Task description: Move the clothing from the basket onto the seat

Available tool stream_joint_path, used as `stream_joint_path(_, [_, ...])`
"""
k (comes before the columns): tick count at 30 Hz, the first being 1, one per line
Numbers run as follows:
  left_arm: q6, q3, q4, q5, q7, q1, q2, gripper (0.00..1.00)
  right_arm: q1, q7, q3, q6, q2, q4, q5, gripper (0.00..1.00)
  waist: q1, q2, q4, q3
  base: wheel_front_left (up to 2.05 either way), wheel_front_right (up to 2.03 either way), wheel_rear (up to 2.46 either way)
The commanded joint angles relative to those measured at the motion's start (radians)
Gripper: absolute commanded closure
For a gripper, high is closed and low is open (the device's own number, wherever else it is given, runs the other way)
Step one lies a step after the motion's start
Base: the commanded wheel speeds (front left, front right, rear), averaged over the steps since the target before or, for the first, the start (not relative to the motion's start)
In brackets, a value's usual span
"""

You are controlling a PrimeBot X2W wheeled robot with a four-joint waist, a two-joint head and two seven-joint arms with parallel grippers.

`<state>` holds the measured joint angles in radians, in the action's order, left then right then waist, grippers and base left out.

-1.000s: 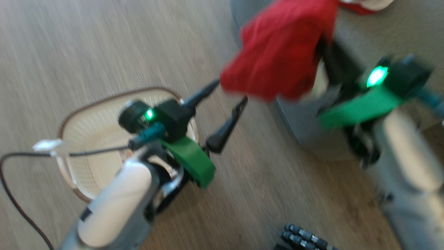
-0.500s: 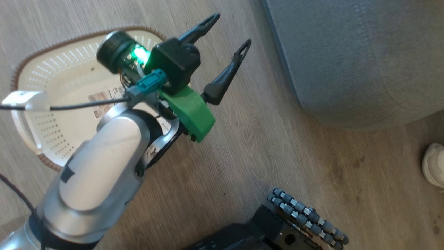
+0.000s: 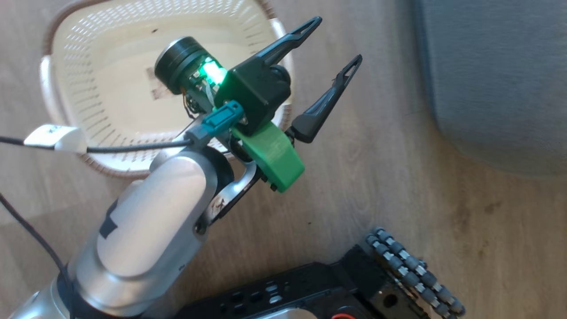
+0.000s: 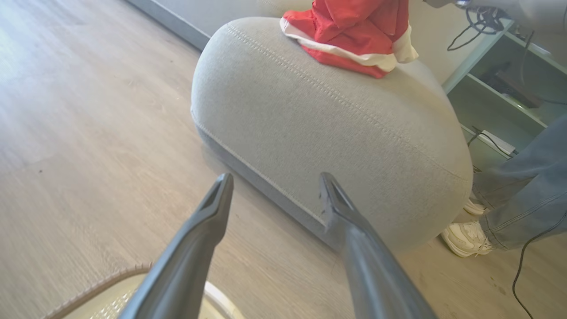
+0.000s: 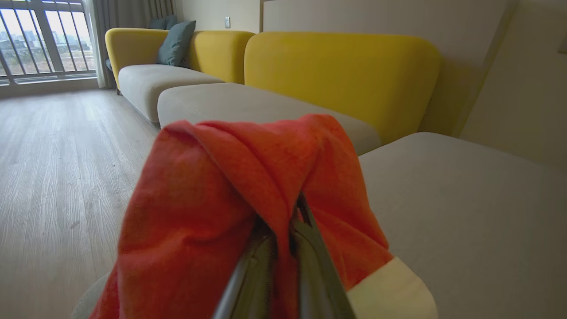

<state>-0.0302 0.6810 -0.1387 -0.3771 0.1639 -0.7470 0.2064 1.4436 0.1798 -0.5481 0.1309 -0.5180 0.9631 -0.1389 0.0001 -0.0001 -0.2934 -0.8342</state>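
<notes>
The cream basket point(image 3: 88, 57) stands on the floor with nothing in it but a label on its bottom; its rim point(image 4: 102, 283) also shows low in the left wrist view. My left gripper point(image 3: 339, 40) hangs open and empty above the basket's right edge, its fingers point(image 4: 274, 177) pointing at the grey seat point(image 4: 332, 133). Red clothing point(image 4: 350, 31) with a white band lies on the seat's top. My right gripper point(image 5: 290, 219) is shut on red clothing point(image 5: 212, 199), which drapes over its fingers above the seat point(image 5: 465, 212).
A person's jeans leg and white shoes point(image 4: 465, 237) stand by the seat's far side, near a shelf unit point(image 4: 500, 88). My dark base with its roller wheel point(image 3: 412, 270) sits on the wooden floor. Yellow-backed sofas point(image 5: 341, 71) line the wall.
The head camera has swung down and left, so the red clothing and my right gripper have left that view. The left gripper stays open by the basket.
</notes>
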Motion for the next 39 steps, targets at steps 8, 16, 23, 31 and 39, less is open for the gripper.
stream_joint_path(8, [0.034,-0.026,-0.049,0.000,-0.046,0.093,0.028,0.00,-0.042,0.074,-0.197,0.000,0.108,0.081,0.187,0.00,-0.0001,0.0001,0.115,-0.039,0.00,0.00,0.00])
stream_joint_path(16, [0.039,-0.064,-0.011,-0.038,-0.106,0.132,0.046,0.00,-0.094,0.081,-0.141,0.000,0.203,0.039,0.300,0.00,-0.0001,0.0001,0.068,0.112,0.00,0.00,0.00])
stream_joint_path(23, [0.041,-0.103,0.104,-0.123,-0.192,0.230,0.033,0.00,-0.337,0.082,0.127,0.000,0.264,-0.110,0.244,0.00,-0.0001,0.0001,0.066,0.348,0.00,0.00,0.00])
stream_joint_path(31, [0.088,-0.175,0.233,-0.177,-0.282,0.343,0.044,0.00,-0.654,0.078,0.352,0.000,0.289,-0.369,0.040,0.00,-0.0001,0.0001,0.147,0.542,0.00,0.00,0.00])
stream_joint_path(39, [0.135,-0.236,0.365,-0.194,-0.353,0.445,0.084,0.00,-0.999,0.020,0.461,0.000,0.363,-0.649,-0.104,0.00,-0.0001,0.0001,0.249,0.675,0.00,0.00,0.00])
